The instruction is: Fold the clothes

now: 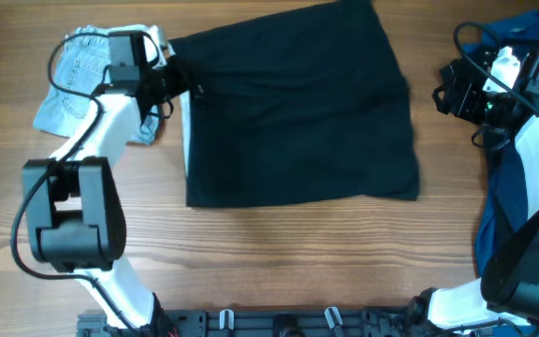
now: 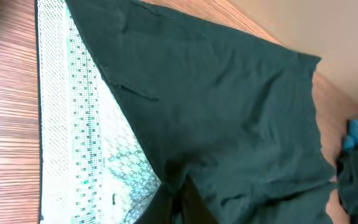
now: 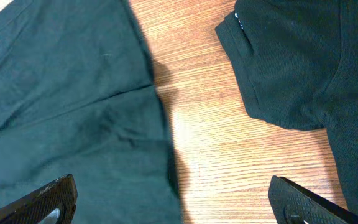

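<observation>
A large black garment [image 1: 298, 103] lies spread flat in the middle of the table. Its pale patterned lining [image 2: 86, 143] shows along the left edge. My left gripper [image 1: 181, 82] is at the garment's far left corner. In the left wrist view its fingers [image 2: 188, 202] are shut together on the black cloth's edge. My right gripper [image 1: 441, 94] hovers just off the garment's right edge. It is wide open, with one finger [image 3: 48, 199] over the black fabric [image 3: 61, 93], the other over bare wood, and nothing between them.
Light-blue denim shorts [image 1: 78, 75] lie at the far left, under my left arm. Dark-blue clothes [image 1: 531, 28] are piled at the far right and run down that side [image 1: 494, 225]. Another black piece [image 3: 291, 62] lies right of my right gripper.
</observation>
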{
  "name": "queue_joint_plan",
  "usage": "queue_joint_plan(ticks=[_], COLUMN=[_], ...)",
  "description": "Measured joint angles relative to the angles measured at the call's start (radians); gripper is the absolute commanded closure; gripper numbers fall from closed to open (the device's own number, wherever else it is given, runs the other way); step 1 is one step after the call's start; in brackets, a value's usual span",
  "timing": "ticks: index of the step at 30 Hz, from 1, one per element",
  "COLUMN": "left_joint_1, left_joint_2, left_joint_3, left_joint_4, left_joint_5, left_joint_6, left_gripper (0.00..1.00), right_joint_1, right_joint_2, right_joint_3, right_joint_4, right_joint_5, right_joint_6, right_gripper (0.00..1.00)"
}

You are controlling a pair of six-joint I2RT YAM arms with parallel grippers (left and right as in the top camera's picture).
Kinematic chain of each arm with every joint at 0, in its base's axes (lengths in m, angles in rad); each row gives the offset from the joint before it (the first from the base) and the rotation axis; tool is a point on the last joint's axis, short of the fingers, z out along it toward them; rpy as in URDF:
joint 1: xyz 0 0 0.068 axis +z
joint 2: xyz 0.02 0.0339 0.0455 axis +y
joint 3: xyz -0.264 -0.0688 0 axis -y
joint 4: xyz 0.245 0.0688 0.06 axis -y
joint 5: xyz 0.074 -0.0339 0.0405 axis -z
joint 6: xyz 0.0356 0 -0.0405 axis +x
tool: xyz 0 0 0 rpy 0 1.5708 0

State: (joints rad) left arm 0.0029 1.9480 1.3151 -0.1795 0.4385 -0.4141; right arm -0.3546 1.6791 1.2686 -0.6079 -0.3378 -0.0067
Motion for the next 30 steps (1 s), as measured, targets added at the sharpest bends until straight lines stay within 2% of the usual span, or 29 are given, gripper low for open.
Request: queue_joint_plan(ticks=[4, 8, 11, 14, 15, 16, 17, 18, 19, 22, 24, 25, 26, 27, 28, 29, 30], left_joint_1=[-0.019, -0.035, -0.035, -0.035, -0.035, -0.034, -0.034, -0.034, -0.034, -0.045, -0.089, -0.105, -0.12, -0.136, -0.15, -0.158, -0.16], left_joint_2=[0.044, 0.103, 0.103, 0.103, 0.102, 0.098, 0.084, 0.06, 0.034, -0.093, -0.135, -0.13, -0.124, -0.111, -0.088, -0.067, -0.048], left_joint_3=[0.001, 0.001, 0.001, 0.001, 0.001, 0.001, 0.001, 0.001, 0.001, 0.002, 0.011, 0.011, 0.011, 0.011, 0.011, 0.011, 0.011], left_joint_4=[-0.042, -0.09, -0.105, -0.101, -0.101, -0.101, -0.102, -0.106, -0.109, -0.151, -0.193, -0.211, -0.239, -0.266, -0.292, -0.316, -0.338], left_joint_5=[-0.117, -0.288, -0.337, -0.358, -0.364, -0.37, -0.375, -0.377, -0.378, -0.323, -0.233, -0.216, -0.201, -0.188, -0.177, -0.174, -0.171], left_joint_6=[0.016, 0.019, 0.02, 0.023, 0.028, 0.031, 0.034, 0.034, 0.03, 0.035, 0.034, 0.034, 0.034, 0.034, 0.035, 0.035, 0.035], left_gripper=[0.96, 0.94, 0.91, 0.46, 0.4, 0.4, 0.52, 0.83, 0.94, 0.96, 0.96, 0.96, 0.96, 0.96, 0.96, 0.96, 0.96], right_joint_1=[0.0, 0.0, 0.0, 0.0, 0.0, 0.0, 0.0, 0.0, 0.0, 0.0, 0.0, 0.0, 0.0, 0.002, 0.011, 0.03, 0.077], right_joint_2=[0.0, 0.0, 0.0, 0.0, 0.0, 0.0, 0.0, 0.0, 0.0, 0.0, 0.0, 0.0, 0.0, 0.0, 0.003, 0.013, 0.046], right_joint_3=[0.0, 0.0, 0.0, 0.0, 0.0, 0.0, 0.0, 0.0, 0.0, 0.0, 0.0, 0.0, 0.0, 0.0, 0.0, 0.0, 0.002], right_joint_4=[0.0, 0.0, 0.0, 0.0, 0.0, 0.0, 0.0, 0.0, -0.001, 0.01, 0.024, 0.027, 0.031, 0.031, 0.027, 0.026, 0.039], right_joint_5=[0.0, -0.002, -0.002, -0.002, -0.002, -0.002, -0.002, -0.002, -0.002, -0.002, -0.004, -0.014, -0.029, -0.055, -0.07, -0.076, -0.085], right_joint_6=[0.0, 0.0, 0.0, 0.0, 0.0, 0.0, 0.0, 0.0, 0.0, 0.0, 0.021, 0.049, 0.073, 0.085, 0.085, 0.077, 0.064], right_gripper=[0.01, 0.01, 0.0, 0.01, 0.01, 0.0, 0.0, 0.0, 0.01, 0.0, 0.01, 0.07, 0.23, 0.54, 0.79, 0.9, 0.96])
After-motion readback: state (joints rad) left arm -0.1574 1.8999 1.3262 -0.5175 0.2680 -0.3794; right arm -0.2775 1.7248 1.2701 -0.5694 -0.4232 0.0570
